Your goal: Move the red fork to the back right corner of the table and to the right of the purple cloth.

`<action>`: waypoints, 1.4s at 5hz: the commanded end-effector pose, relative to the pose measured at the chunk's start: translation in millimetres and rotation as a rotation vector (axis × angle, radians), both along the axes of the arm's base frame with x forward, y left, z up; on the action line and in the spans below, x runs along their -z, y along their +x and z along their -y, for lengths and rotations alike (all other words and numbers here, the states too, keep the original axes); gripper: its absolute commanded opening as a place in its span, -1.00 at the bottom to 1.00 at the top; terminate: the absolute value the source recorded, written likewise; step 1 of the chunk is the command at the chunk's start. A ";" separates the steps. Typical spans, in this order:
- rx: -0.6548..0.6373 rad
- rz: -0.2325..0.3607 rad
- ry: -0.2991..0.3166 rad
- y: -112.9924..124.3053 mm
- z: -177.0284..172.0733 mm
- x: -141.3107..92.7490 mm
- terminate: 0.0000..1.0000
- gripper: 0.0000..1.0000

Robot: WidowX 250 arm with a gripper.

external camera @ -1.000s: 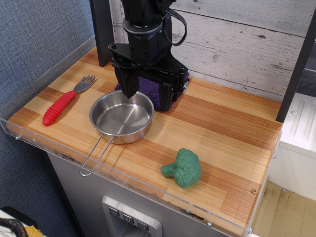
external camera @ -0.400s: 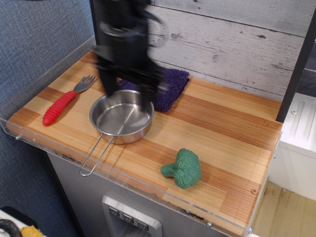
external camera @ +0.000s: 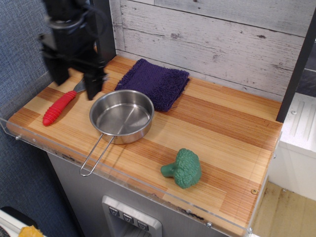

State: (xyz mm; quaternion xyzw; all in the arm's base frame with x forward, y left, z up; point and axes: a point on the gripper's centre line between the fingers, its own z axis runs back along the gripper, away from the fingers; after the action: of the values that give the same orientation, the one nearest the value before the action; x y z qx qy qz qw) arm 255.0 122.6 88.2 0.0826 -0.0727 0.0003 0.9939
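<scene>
Gripper: black, motion-blurred, hanging above the worktop's left end, its two fingers spread wide with nothing between them, over the tine end of the red fork. Red fork: lying flat near the left front corner, handle pointing forward, tines partly hidden behind the gripper. Purple cloth: at the back, against the plank wall. Steel pan: just in front of the cloth, wire handle toward the front rim. Green broccoli toy: front centre, well apart.

The fork lies at the table's left edge, left of the pan. The cloth lies behind the pan, the broccoli front right.
</scene>
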 end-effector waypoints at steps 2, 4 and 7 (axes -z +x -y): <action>-0.105 -0.092 -0.060 12.3 -57.4 41.5 -1.00 1.00; -0.151 -0.102 -0.069 4.2 -75.4 51.8 -1.00 1.00; -0.157 -0.166 -0.037 8.8 -60.7 78.5 -1.00 -1.00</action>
State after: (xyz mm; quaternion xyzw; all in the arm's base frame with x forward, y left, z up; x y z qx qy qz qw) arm 263.2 183.4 7.6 0.0670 0.0254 0.0695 0.9950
